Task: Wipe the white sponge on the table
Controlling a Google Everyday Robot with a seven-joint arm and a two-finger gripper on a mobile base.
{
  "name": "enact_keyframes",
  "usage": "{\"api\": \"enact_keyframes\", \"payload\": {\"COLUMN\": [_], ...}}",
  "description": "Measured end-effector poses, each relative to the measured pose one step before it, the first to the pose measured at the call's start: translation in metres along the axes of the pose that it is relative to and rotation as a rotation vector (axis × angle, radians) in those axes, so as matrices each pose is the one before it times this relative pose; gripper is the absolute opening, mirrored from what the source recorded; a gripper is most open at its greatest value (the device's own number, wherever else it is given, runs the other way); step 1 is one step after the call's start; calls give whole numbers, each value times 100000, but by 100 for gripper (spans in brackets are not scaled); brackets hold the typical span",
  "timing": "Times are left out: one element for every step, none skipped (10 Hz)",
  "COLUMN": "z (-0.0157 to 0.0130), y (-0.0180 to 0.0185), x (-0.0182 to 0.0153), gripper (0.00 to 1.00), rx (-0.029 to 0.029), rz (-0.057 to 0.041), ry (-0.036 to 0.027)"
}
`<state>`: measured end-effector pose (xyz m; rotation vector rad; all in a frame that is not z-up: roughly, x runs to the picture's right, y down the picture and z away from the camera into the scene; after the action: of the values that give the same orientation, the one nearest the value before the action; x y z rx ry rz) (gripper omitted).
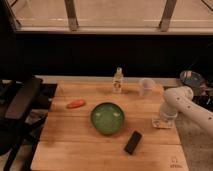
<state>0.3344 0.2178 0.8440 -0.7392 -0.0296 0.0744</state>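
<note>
Possibly the sponge [168,125], under the pincer [161,119] whose grip I cannot tell, slides off the surface [75,145] edge just beside it.

The gripper [163,118] is at the table's [75,147] right edge, on the white sponge [161,124]; bare wood runs left to the green bowl [107,118]; the clear cup [145,87] stands behind; the black block [133,142] lies front-left.

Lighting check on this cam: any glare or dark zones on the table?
Camera view: bright band along the top, black band below it; the table is dimly, warmly lit with no hard glare; faint sheen inside the green bowl; the end effector sits at the right edge on the white sponge, partly covering it.
</note>
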Motion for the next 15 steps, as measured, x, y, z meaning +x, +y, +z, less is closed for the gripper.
{"api": "enact_keyframes", "payload": {"z": [-4,-4,-64,-481,-1152,-1861,-1395,-1595,-800,-447,89,615,777,1190,969], "y": [-3,-5,99,382,-89,91,-27,-111,-119,-146,-327,-421,-241,-243,-81], "x": [4,3,-29,-511,-919,-1368,-867,-993,-497,-228,-76,-408,-462,-602,-479], "gripper": [1,1,1,1,1,1,1,1,1,1,1,1,1,1,1], "rx": [7,11,-36,659,3134,3186,2250,2792,1547,1084,-438,-1415,-2219,-2960,-2658], "rz": [8,6,-461,-2413,-2960,-3965,-2642,-3080,-1838,-1571,-1938,-2068,-1863,-2188,-1778], "ry": [1,6,317,489,223,41,55,-115,-455,-814,-2186,-1659,-713,-421,-167]}}
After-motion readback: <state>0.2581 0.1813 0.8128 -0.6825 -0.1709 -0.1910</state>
